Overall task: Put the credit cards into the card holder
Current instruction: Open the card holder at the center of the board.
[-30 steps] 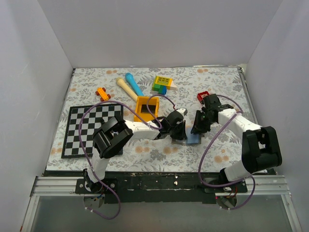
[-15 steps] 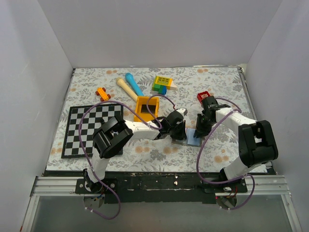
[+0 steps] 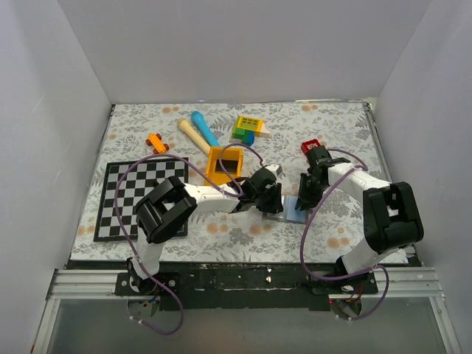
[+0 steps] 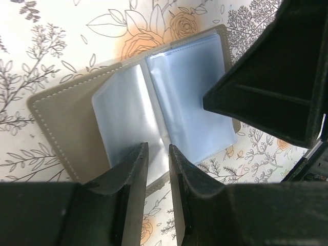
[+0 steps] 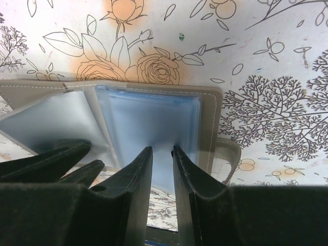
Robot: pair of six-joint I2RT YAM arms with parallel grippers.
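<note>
The grey card holder (image 3: 290, 212) lies open on the floral cloth, its pale bluish clear pockets fanned out. My left gripper (image 3: 274, 203) is over its left half. In the left wrist view (image 4: 158, 146) its jaws stand a narrow gap apart on a clear pocket, above the grey cover (image 4: 61, 118), with nothing between them. My right gripper (image 3: 302, 198) is over the right half. In the right wrist view (image 5: 162, 148) its jaws also stand a narrow gap apart, tips on the blue pockets beside the grey cover (image 5: 210, 120) and snap tab (image 5: 229, 154). A flat black rectangle (image 3: 224, 168), perhaps the credit cards, lies in the orange tray.
The orange tray (image 3: 214, 153) stands just behind the left gripper. A red block (image 3: 310, 147) sits behind the right arm. A chessboard (image 3: 140, 198) lies at the left. A blue stick (image 3: 204, 127), a wooden stick (image 3: 190, 133), a coloured block (image 3: 248, 128) and an orange toy (image 3: 156, 142) lie at the back.
My right gripper has stayed over the right half of the open card holder. The left gripper has stayed on the left half.
</note>
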